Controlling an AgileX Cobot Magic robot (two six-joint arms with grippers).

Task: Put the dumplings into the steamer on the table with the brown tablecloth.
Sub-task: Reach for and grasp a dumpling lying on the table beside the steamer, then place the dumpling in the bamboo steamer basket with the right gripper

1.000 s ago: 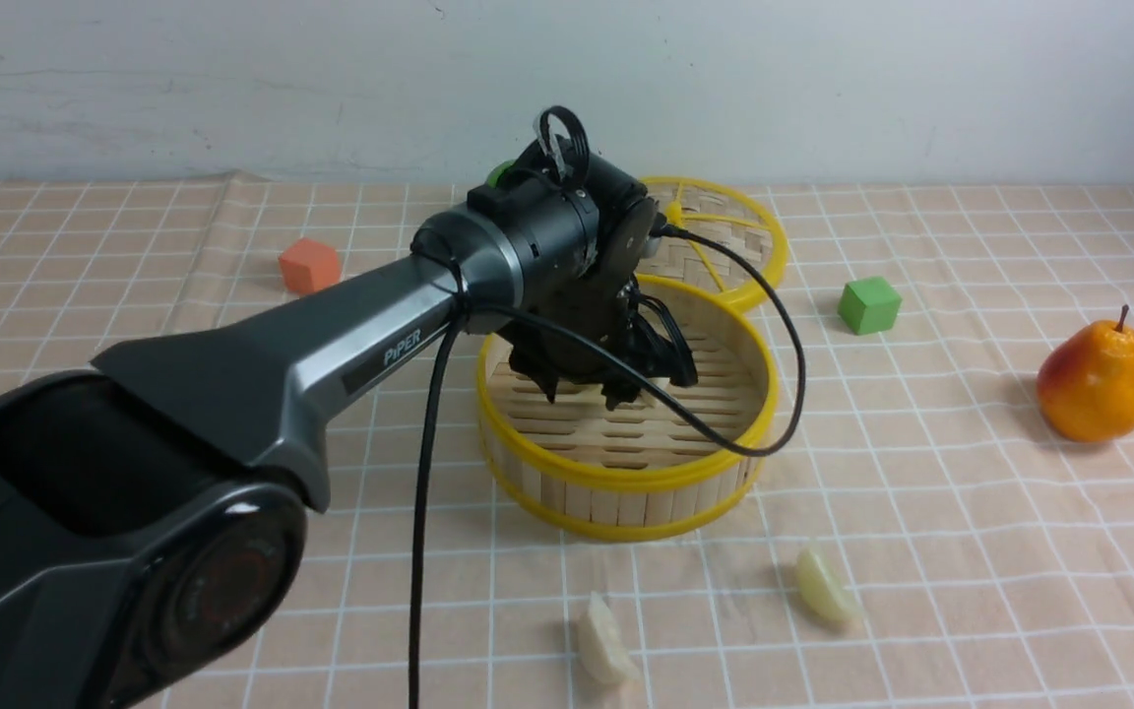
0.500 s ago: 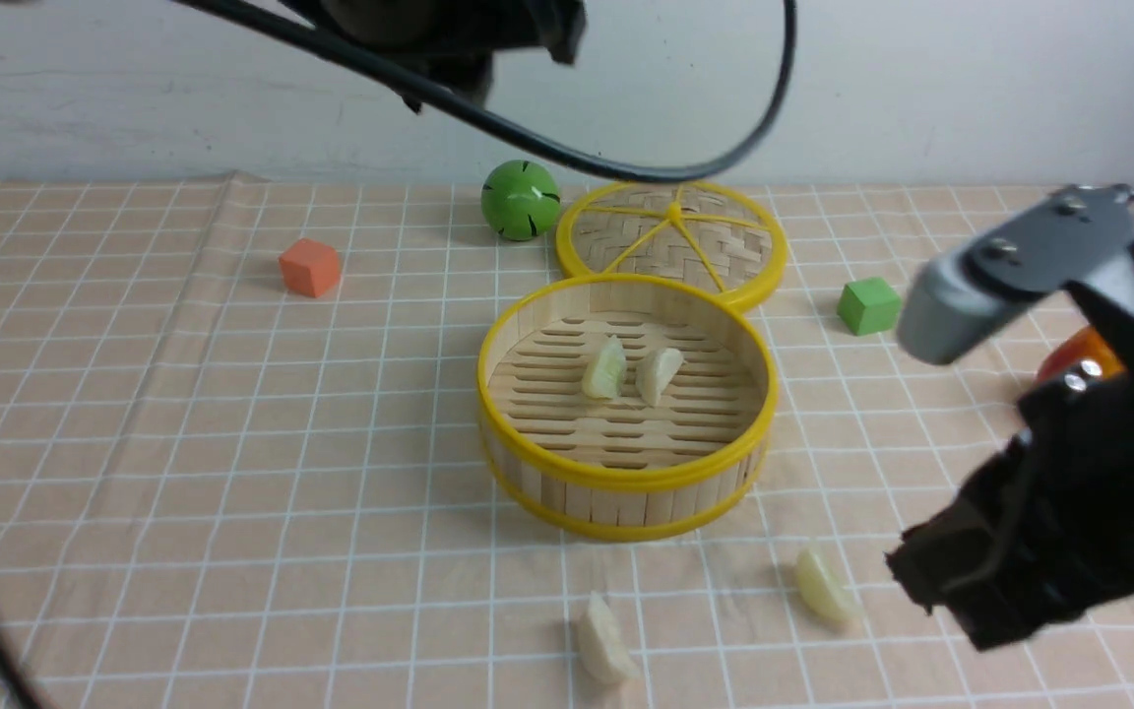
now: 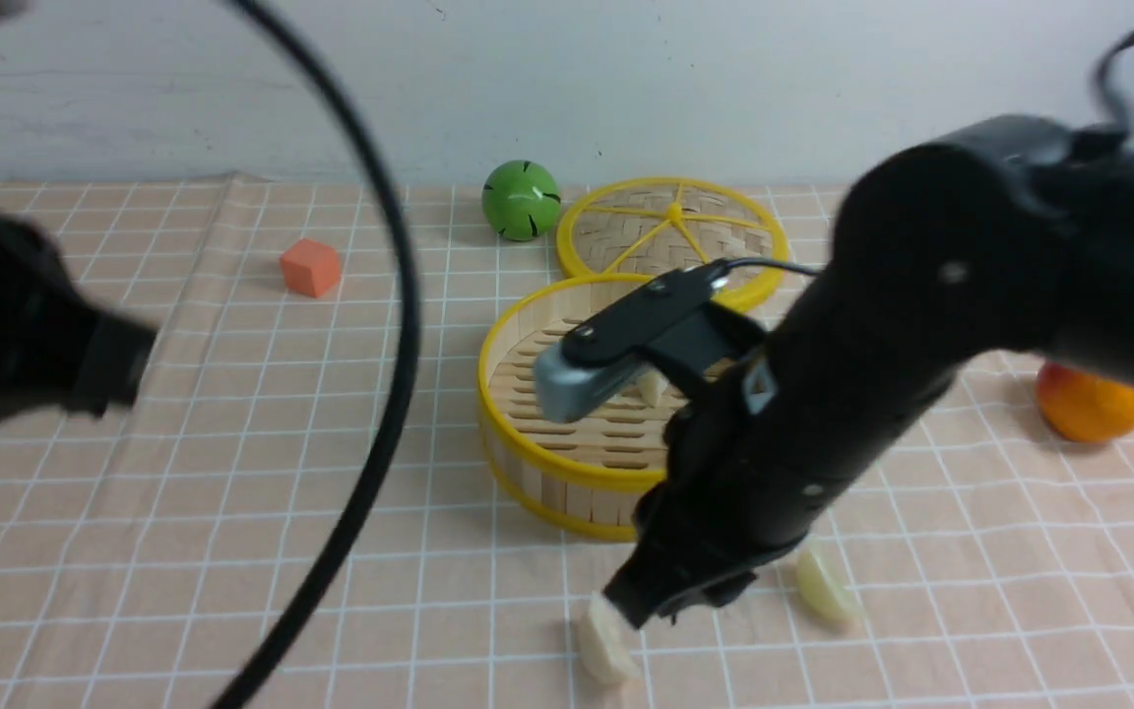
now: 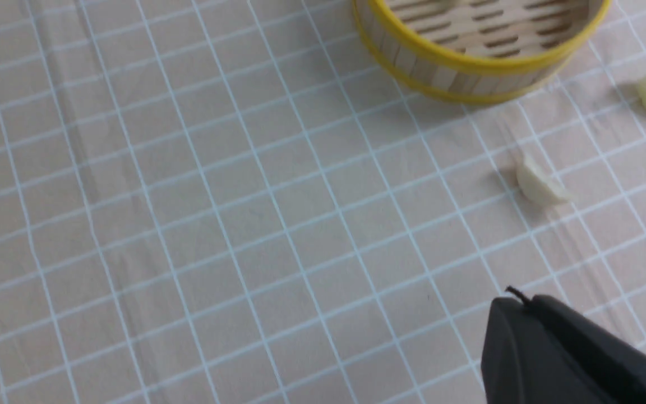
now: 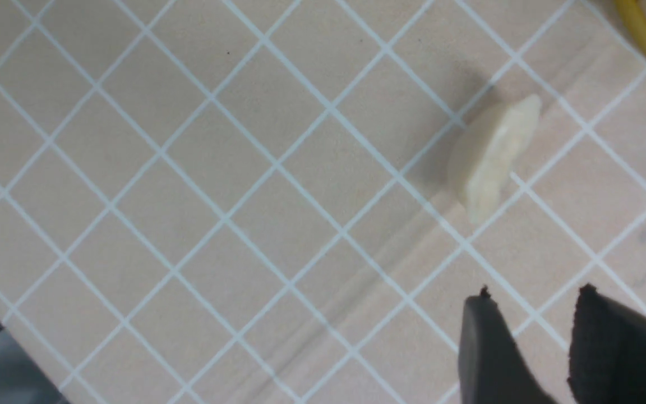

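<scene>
Right fingers spread, with a clear gap between the two tips and nothing in it. They point down at the cloth. The near dumpling lies just ahead of the tips, no contact in the right wrist view. In the front view this near dumpling sits on the bench on the robot's side of the steamer, right beside the finger tips. Right arm comes in from the upper right and slopes down across the front of the steamer. Its wrist bends down toward the cloth and hides much of the basket. On the cloth just right of that wrist is the second dumpling, apart from it. Part of a third dumpling shows on the steamer floor behind the arm. The rest of the inside is hidden, cannot tell what else is there.

Left fingers pressed together, empty, over bare cloth, well apart from the steamer and both loose dumplings in the left wrist view. Left arm is blurred at the left edge of the front view, well left of the basket. Its cable loops across the frame.

Further out: woven lid just behind the steamer, green ball beside the lid, orange cube off to the left. An orange fruit at right is partly behind the arm.
</scene>
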